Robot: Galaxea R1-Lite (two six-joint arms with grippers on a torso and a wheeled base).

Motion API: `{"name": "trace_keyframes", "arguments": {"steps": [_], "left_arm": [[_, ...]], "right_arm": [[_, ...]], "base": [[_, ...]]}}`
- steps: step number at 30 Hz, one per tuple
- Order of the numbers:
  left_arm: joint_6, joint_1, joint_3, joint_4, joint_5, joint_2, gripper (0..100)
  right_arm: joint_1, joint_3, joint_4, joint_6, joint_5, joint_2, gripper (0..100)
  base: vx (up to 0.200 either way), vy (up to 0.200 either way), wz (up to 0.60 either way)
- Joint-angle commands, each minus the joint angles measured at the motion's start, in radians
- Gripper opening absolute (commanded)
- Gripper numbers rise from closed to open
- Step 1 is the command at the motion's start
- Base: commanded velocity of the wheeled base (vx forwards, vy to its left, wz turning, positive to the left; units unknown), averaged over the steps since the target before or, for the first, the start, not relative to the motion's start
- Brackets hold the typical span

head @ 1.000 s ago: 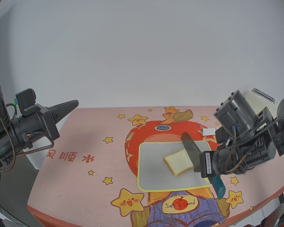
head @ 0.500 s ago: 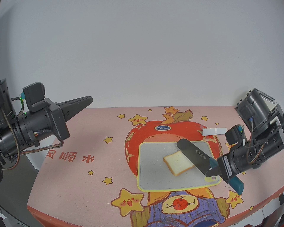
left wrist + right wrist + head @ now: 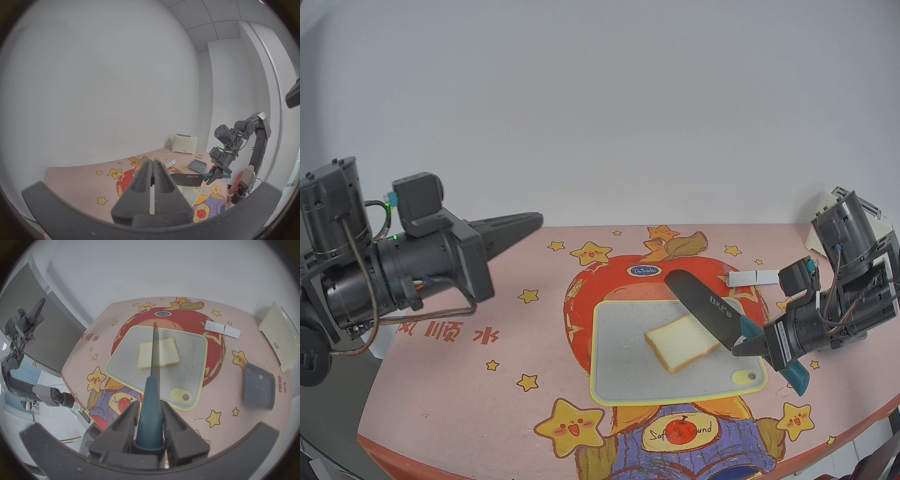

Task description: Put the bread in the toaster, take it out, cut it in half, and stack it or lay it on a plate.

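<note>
Since my right claw is clamped on the knife, I line it across the bread middle. Press straight down.

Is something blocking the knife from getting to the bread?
Nothing visible does. The right gripper holds the knife by its handle, blade out over the bread. The slice lies alone on the cutting board, with no other thing between blade and bread.

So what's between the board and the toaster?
A white strip lies on the table between them, clearest in the right wrist view.
</note>
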Motion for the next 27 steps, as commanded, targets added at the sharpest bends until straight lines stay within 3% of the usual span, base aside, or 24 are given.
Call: {"name": "trace_keyframes", "arguments": {"steps": [1, 7, 13, 22, 27], "left_arm": [[0.0, -0.051, -0.017, -0.002, 0.002, 0.087, 0], [0.0, -0.078, -0.066, -0.004, 0.002, 0.156, 0], [0.0, -0.123, -0.122, 0.0, 0.002, 0.219, 0], [0.0, -0.15, -0.231, 0.003, 0.007, 0.354, 0], [0.0, -0.159, -0.32, 0.062, 0.007, 0.412, 0]], "right_arm": [[-0.005, 0.024, -0.007, -0.008, 0.006, 0.0, 0], [0.001, 0.036, -0.029, -0.025, 0.021, 0.0, 0], [0.003, 0.113, -0.185, -0.042, 0.043, 0.005, 0], [0.007, 0.134, -0.19, -0.054, 0.041, 0.002, 0], [0.007, 0.136, -0.187, -0.056, 0.037, 0.005, 0]], "base": [[0.0, 0.0, 0.0], [0.0, 0.0, 0.0], [0.0, 0.0, 0.0], [0.0, 0.0, 0.0], [0.0, 0.0, 0.0]]}}
